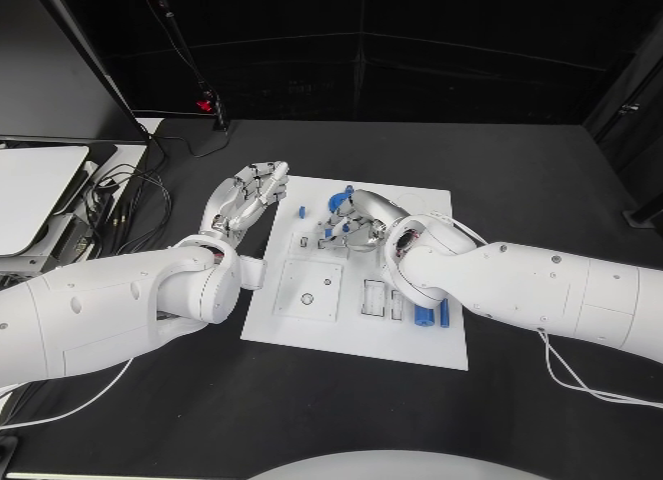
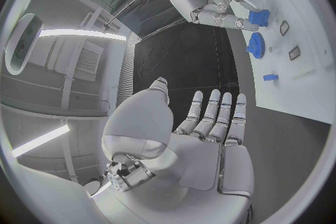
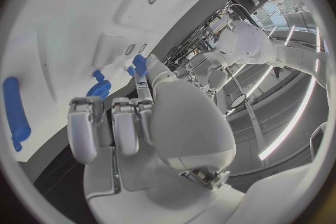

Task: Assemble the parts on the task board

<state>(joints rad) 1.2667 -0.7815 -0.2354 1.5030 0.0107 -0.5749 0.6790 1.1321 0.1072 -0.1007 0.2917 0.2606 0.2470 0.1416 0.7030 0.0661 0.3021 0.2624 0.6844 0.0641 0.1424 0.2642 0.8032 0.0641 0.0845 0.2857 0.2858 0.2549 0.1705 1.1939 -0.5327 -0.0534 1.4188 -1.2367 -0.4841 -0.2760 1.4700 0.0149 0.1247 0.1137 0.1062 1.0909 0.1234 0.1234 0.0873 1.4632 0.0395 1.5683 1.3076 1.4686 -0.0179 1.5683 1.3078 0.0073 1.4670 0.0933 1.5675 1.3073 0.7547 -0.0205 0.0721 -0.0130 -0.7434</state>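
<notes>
Risk: the small blue part is sitting pinched at the fingertips of the right hand; judging from this, it could be slipping or tilting as it is being lowered, because the grip looks shallow and the seat on the board is tight.
Risk, second: the right hand is working just beside the blue gear; a stray finger could be nudging it off its place.
Risk, third: the blue rod and a second blue piece are lying at the near right of the task board, under the right forearm; a low sweep could be rolling them.
Right hand: fingers curling in, holding the small blue part over the far middle of the board.
Left hand: fingers close together and loosely bent, holding nothing, hovering at the board's far left corner, apart from the parts.
Part relative to hands: inside the right hand's fingertips; well to the right of the left hand.
Gear: lying on the board near the held part, toward the board's far edge.
Small blue peg: standing on the board, just right of the left hand.
Worktop: black, carrying the board in the middle.
</notes>
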